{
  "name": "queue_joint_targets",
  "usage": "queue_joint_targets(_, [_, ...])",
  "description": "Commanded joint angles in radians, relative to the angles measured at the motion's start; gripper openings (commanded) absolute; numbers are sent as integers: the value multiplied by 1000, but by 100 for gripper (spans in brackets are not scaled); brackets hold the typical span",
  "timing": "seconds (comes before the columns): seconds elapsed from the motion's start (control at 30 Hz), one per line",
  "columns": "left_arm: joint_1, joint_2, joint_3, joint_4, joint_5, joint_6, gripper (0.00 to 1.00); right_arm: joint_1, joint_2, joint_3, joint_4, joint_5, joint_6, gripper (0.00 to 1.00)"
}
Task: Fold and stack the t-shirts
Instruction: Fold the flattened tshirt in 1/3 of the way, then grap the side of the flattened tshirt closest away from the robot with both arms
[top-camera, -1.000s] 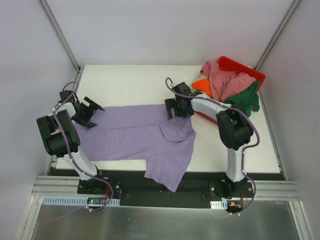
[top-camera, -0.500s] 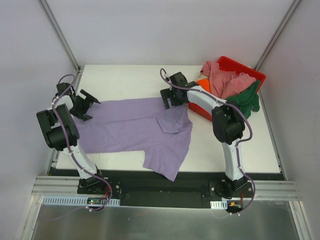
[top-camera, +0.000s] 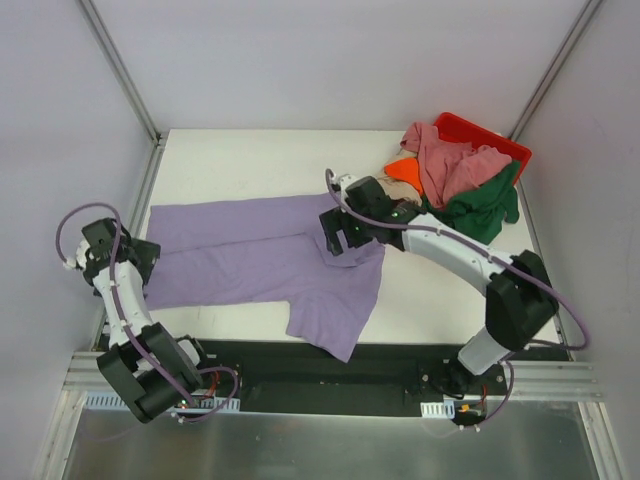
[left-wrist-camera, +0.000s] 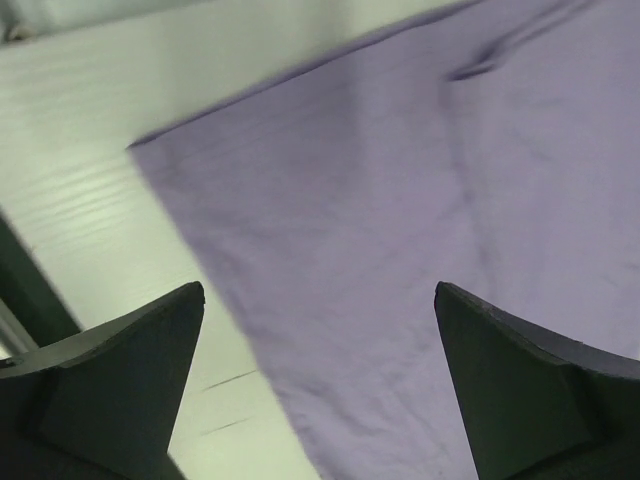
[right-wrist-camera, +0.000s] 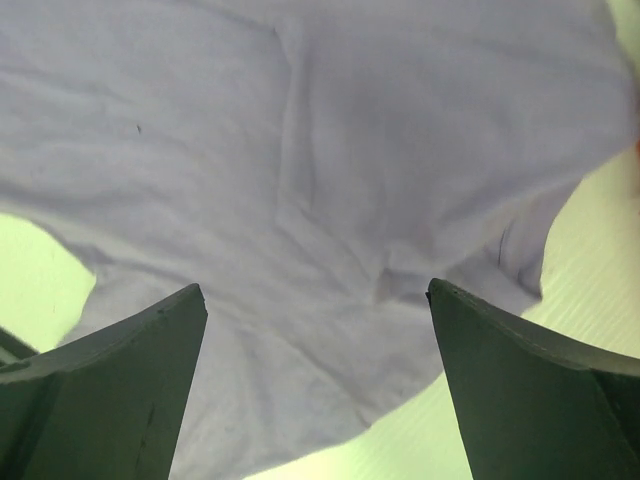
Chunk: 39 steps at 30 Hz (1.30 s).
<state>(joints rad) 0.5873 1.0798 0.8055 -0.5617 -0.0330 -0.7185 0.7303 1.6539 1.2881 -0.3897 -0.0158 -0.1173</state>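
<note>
Lavender t-shirt (top-camera: 250, 255) spread flat on table (top-camera: 250, 160), one part overhanging near edge, left gripper (left-wrist-camera: 318, 292) spread wide, empty, above shirt's left corner, right gripper (right-wrist-camera: 315, 290) spread wide, empty, above shirt's right side, pink t-shirt (top-camera: 445, 160), green t-shirt (top-camera: 482, 205), orange t-shirt (top-camera: 403, 170) heaped in red bin (top-camera: 500, 145), far right.

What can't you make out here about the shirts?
Top view: whatever lies under the pink shirt and dark green shirt in the red bin, buried by the pile.
Top view: the patch of lavender shirt beneath the right claw and arm.
Left wrist view: most of the lavender shirt, cut off by the frame edges; the picture is blurred.
</note>
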Motion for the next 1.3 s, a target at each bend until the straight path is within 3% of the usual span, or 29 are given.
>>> queue_joint_targets(0.0, [48, 6, -107, -96, -108, -105, 98, -6, -146, -163, 89, -29, 99, 96])
queue_joint_targets(0.1, [81, 14, -149, -86, -207, -162, 81, 6, -213, -229, 80, -4, 99, 96])
queue_joint_targets(0.37, [161, 98, -178, 72, -187, -72, 72, 6, -284, -266, -12, 59, 84, 96])
queue_joint_targets(0.5, [193, 109, -190, 157, -180, -24, 53, 4, -275, -254, -28, 53, 82, 96])
queue_joint_targets(0.63, [215, 130, -229, 276, -72, 7, 47, 7, -264, -234, -60, 44, 93, 96])
queue_joint_targets(0.87, [220, 262, -201, 298, -16, 27, 34, 7, -298, -257, -81, 56, 97, 96])
queue_joint_targets(1.07, [226, 273, -207, 298, -4, 27, 26, 7, -307, -269, -92, 53, 111, 96])
queue_joint_targets(1.27, [227, 267, -215, 296, 12, 25, 0, 59, -306, -263, -133, 51, 68, 96])
